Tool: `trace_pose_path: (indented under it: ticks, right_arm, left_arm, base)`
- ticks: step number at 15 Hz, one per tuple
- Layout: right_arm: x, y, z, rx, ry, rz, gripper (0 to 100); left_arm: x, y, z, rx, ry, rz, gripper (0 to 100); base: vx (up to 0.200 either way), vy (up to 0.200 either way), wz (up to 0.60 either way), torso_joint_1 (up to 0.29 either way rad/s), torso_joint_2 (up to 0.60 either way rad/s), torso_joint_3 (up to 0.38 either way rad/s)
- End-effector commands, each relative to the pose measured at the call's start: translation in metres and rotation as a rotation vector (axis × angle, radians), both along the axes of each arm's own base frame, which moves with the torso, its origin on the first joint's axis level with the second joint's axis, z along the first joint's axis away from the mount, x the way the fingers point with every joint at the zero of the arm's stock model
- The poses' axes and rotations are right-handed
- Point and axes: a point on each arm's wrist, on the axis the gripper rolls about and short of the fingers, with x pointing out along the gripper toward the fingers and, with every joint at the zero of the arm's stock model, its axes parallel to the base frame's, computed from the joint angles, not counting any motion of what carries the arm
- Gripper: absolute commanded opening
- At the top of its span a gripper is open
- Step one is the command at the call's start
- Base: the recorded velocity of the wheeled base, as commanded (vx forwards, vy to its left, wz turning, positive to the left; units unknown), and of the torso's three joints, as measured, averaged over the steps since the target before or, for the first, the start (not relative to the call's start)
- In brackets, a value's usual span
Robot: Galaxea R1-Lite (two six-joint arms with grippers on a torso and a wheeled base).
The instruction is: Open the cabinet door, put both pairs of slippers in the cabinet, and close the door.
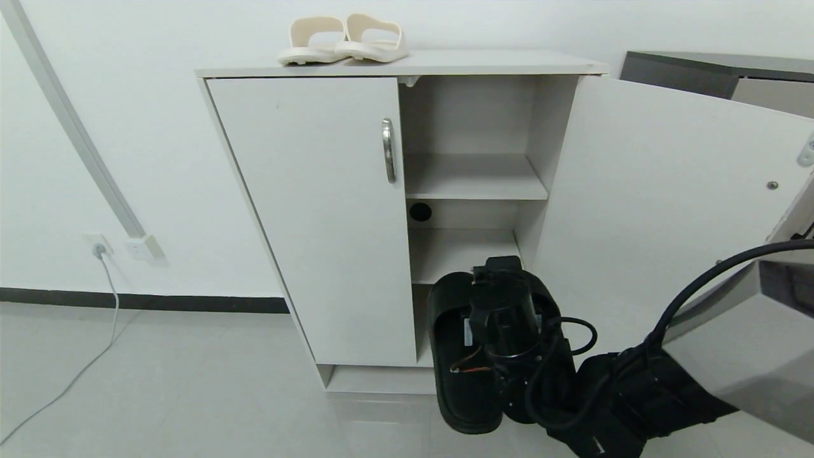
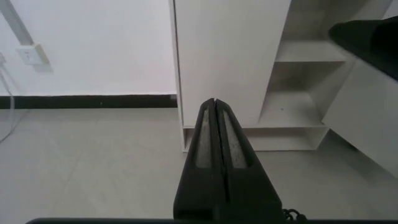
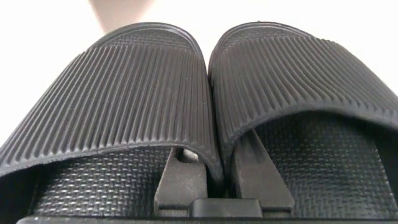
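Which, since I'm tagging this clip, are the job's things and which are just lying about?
Job: black slippers held in the right gripper; cream slippers on top of the cabinet; its open right door.
Lying about: wall socket, cable, grey unit behind the door.

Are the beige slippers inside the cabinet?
No, the beige slippers sit on top of the cabinet, not on its shelves.

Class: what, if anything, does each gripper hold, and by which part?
Right gripper pinches the black slippers by their touching inner strap edges; left gripper holds nothing.
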Motion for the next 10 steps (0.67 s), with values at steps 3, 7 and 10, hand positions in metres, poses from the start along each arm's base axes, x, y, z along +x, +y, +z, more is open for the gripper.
trace_pose_path:
  ticks: [3,7,10]
  right_arm:
    - [0.004,0.006,-0.022,-0.029,0.025,0.006,0]
    - [0.01,0.013,-0.028,-0.022,0.017,0.007,0]
    - [0.013,0.016,-0.025,-0.016,0.008,0.009,0]
  left_arm:
    - [0.0,0.0,0.0,0.0,0.001,0.004,0]
    - [0.0,0.0,0.0,0.0,0.001,0.004,0]
    - [0.0,0.0,0.0,0.0,0.001,0.002,0]
  base:
    - [0.0,0.0,0.0,0.0,0.0,0.0]
    - [0.0,0.0,0.0,0.0,0.0,0.0]
    - [0.0,0.0,0.0,0.0,0.0,0.0]
